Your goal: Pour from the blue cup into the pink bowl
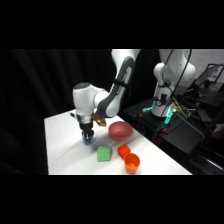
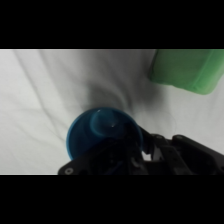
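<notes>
the white arm's two-finger gripper (image 1: 88,136) is down at the table, right over the small bright blue plastic cup (image 1: 88,141), which stands on the white cloth-covered table (image 1: 62,150) near its left side. in the wrist view the blue cup (image 2: 102,137) sits upright just above the black linkage, its round open mouth facing the camera, and the gripper (image 2: 132,160) is pressed in close at the cup's lower edge; the fingers are clamped on the cup.

just beside the cup, toward the front right in the side view, lies the flat green square piece (image 1: 104,154); in the wrist view it (image 2: 190,70) shows at the upper right, apart from the cup. the wide round reddish-pink bowl (image 1: 120,130) stands behind the green square, to the right of the gripper and apart from it. an orange plastic cup and a small orange block sit in front of the bowl, near the table's front right.
</notes>
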